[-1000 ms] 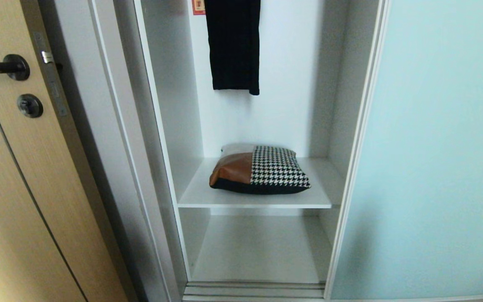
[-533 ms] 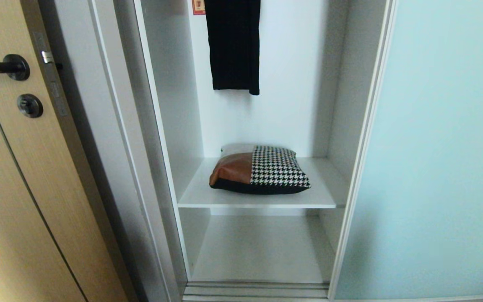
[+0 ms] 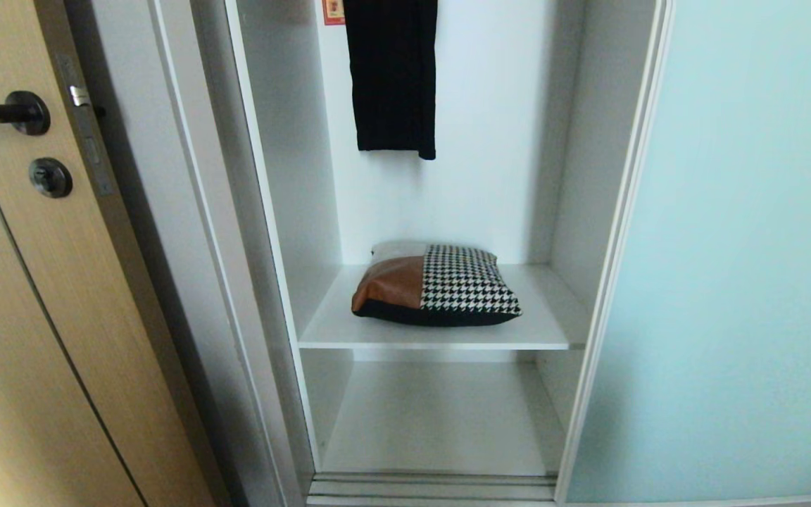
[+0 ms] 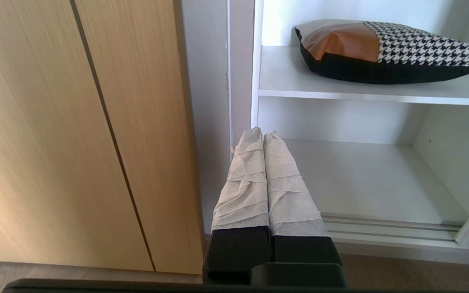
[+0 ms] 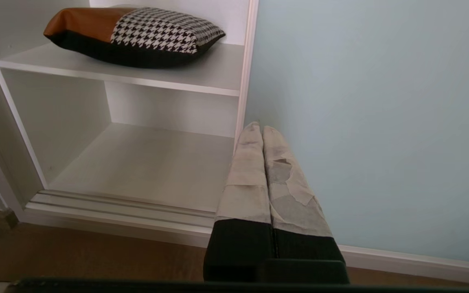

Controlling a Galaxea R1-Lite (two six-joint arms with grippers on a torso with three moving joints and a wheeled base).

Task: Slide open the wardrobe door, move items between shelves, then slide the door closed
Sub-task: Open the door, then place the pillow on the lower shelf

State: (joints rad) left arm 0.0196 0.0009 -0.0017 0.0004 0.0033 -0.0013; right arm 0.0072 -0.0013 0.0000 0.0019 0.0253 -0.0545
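Note:
The sliding wardrobe door (image 3: 743, 246), frosted pale blue-green glass in a thin light frame, stands slid to the right and the wardrobe is open. A flat cushion-like bag (image 3: 441, 285), tan leather and houndstooth with a black underside, lies on the upper white shelf (image 3: 338, 327). The lower shelf (image 3: 434, 422) is bare. Neither arm shows in the head view. My left gripper (image 4: 263, 132) hangs shut and empty low before the wardrobe's left wall, below the bag (image 4: 389, 44). My right gripper (image 5: 261, 127) is shut and empty, close to the door's (image 5: 364, 114) leading edge.
A black garment (image 3: 391, 77) hangs at the back above the bag. A light wood door (image 3: 25, 317) with a dark lever handle (image 3: 4, 113) stands to the left. The metal floor track (image 3: 426, 486) runs along the wardrobe's foot, above a brown floor (image 5: 75, 256).
The sliding door's leading edge has shifted a little further right, widening the opening. The bag, the garment and both grippers have stayed put.

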